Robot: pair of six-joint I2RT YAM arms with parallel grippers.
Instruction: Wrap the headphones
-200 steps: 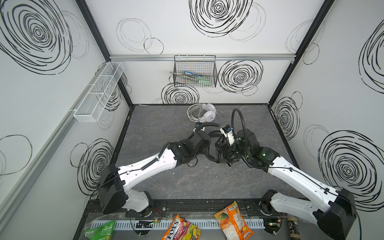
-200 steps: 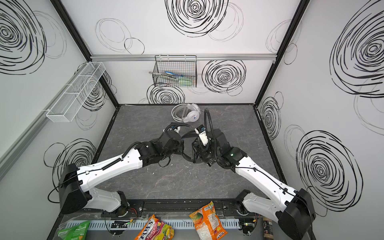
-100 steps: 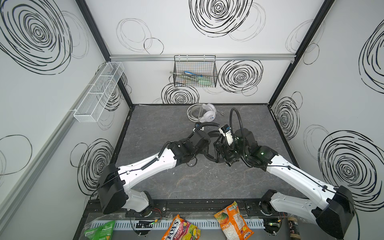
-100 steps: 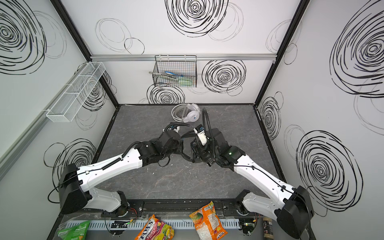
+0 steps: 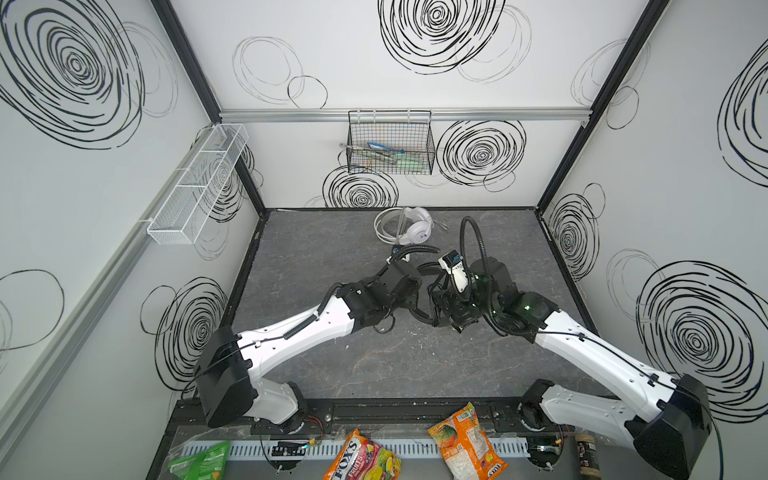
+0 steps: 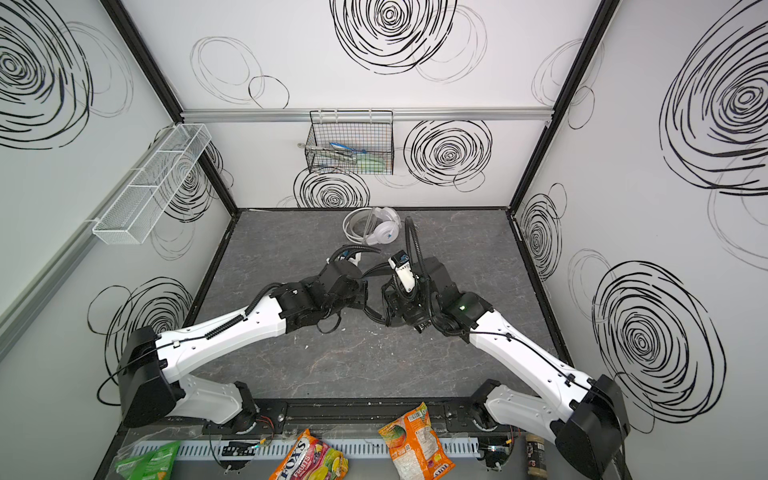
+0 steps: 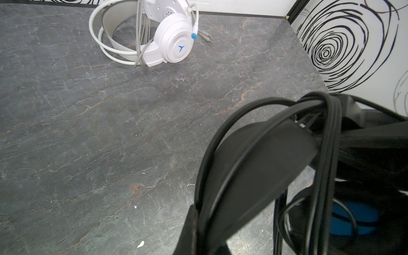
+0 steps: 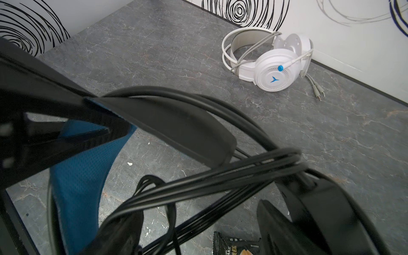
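The white headphones (image 5: 409, 230) (image 6: 380, 230) lie at the back of the table with their cable looped round the band, also in the wrist views (image 7: 172, 42) (image 8: 271, 70). The black headphones (image 5: 430, 286) (image 6: 374, 272) hang between my two grippers mid-table. My left gripper (image 5: 413, 286) (image 7: 205, 238) is shut on their black headband (image 7: 254, 159). Several strands of black cable (image 8: 220, 176) run across that band (image 8: 176, 130), whose blue lining (image 8: 79, 176) shows. My right gripper (image 5: 451, 316) (image 8: 203, 225) stands open, fingers wide apart, with cable strands passing between them.
A small dark snack packet (image 8: 236, 245) lies on the table under my right gripper. A black wire basket (image 5: 390, 145) hangs on the back wall and a white mesh shelf (image 5: 199, 183) on the left wall. Snack bags (image 5: 465, 444) lie along the front rail.
My right gripper's jaws have spread wider and its wrist has stayed in place. The left arm still holds the headband in the same place.
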